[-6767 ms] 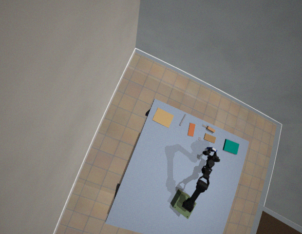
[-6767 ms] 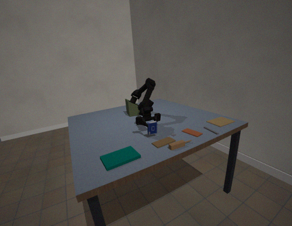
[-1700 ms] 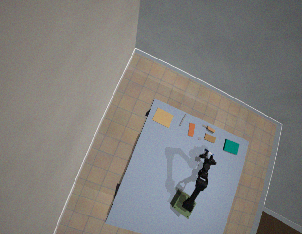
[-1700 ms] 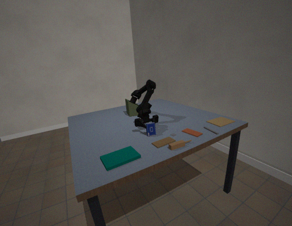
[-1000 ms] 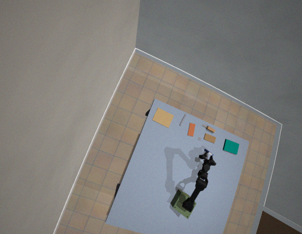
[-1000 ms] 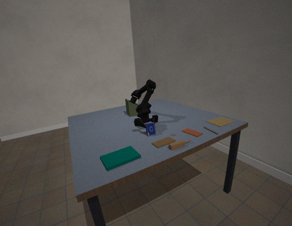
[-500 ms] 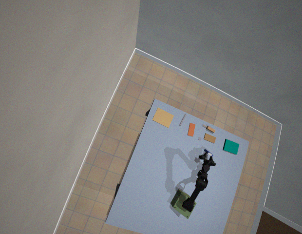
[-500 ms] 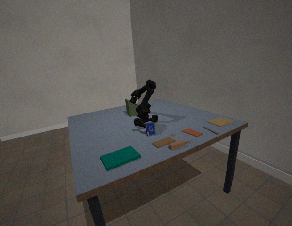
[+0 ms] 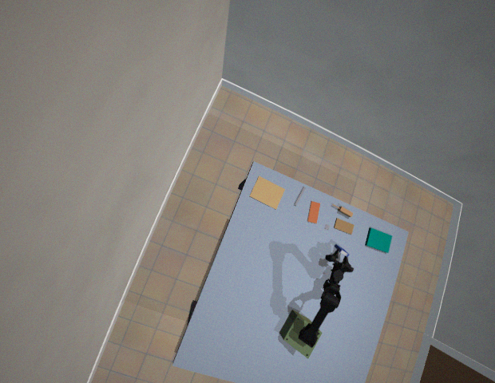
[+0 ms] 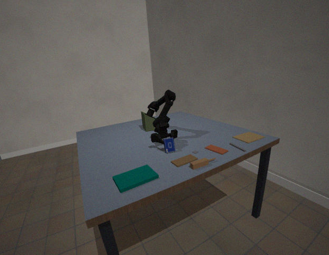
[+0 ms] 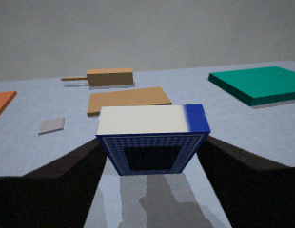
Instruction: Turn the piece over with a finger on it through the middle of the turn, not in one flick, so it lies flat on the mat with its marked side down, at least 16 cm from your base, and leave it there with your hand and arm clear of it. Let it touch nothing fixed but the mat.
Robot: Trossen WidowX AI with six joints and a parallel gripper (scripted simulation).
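The piece is a small blue flat block. It stands up on one edge on the blue-grey mat, leaning a little. In the wrist view its white top edge shows, and a face with a dark square faces the arm. In the exterior view its far face shows a pale outlined rectangle. My gripper is low over the mat, with one finger on each side of the piece, and is shut on it.
Beyond the piece lie a tan board, a wooden block with a handle, a small grey tile, an orange slab and a green slab. The olive base stands behind.
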